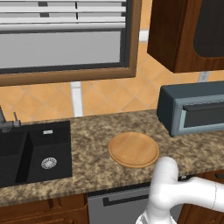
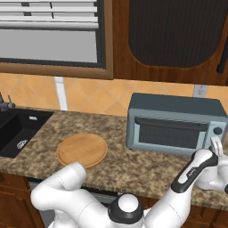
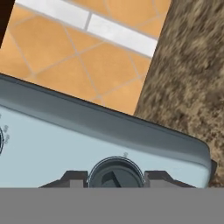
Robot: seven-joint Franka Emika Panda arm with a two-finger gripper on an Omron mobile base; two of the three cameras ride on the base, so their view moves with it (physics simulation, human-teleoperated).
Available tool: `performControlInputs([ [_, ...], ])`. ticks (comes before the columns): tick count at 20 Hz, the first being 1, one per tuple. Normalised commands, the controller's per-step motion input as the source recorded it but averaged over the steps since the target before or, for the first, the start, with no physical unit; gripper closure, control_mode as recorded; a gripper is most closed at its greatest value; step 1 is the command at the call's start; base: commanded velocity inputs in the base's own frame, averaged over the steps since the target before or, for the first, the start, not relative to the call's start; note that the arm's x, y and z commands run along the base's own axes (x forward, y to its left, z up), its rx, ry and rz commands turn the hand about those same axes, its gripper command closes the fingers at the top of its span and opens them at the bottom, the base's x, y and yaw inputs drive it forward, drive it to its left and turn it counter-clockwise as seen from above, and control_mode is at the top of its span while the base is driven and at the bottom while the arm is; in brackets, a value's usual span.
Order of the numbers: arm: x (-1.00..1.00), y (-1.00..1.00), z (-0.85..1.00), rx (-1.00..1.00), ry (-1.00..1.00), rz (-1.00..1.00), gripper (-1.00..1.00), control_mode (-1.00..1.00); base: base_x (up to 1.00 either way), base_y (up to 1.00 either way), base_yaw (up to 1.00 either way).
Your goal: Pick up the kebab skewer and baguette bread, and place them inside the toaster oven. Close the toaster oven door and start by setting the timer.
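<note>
Timer knob (image 3: 115, 173) turning looks like the step in hand, since the toaster oven door (image 2: 169, 135) is up and shut. To do it well, the hand (image 3: 115, 180) should squeeze the round knob evenly from both sides, stay straight on to it, and twist slowly so the fingers (image 3: 74, 178) do not slip off. It should not push hard, or the toaster oven (image 2: 176, 123) may slide back on the tabletop (image 2: 129, 164).

In the hand view, the dark knob sits right between the two fingertips, one on each side, very close. The hand looks closed on the knob, or almost; I cannot tell if both fingers touch it.

The knob is at the oven's far right, low on the front. The round wooden board (image 2: 82, 149) lies to the left, well apart.
</note>
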Motion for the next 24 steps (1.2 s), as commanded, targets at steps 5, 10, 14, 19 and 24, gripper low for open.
performControlInputs([
  [5, -0.01, 0.25, 0.01, 0.14, 0.0, -0.04, 1.0, -1.0, 0.0, 0.0, 0.0],
  [10, 0.0, 0.37, 0.01, 0.26, 0.01, -0.07, 1.0, -1.0, 0.0, 0.0, 0.0],
  [14, 0.0, 0.45, 0.01, 0.28, 0.0, -0.04, 1.0, -1.0, 0.0, 0.0, 0.0],
  [19, 0.0, 0.47, 0.0, 0.32, 0.0, -0.02, 1.0, -1.0, 0.0, 0.0, 0.0],
  [24, 0.0, 0.24, 0.0, 0.36, 0.0, 0.0, 1.0, -1.0, 0.0, 0.0, 0.0],
])
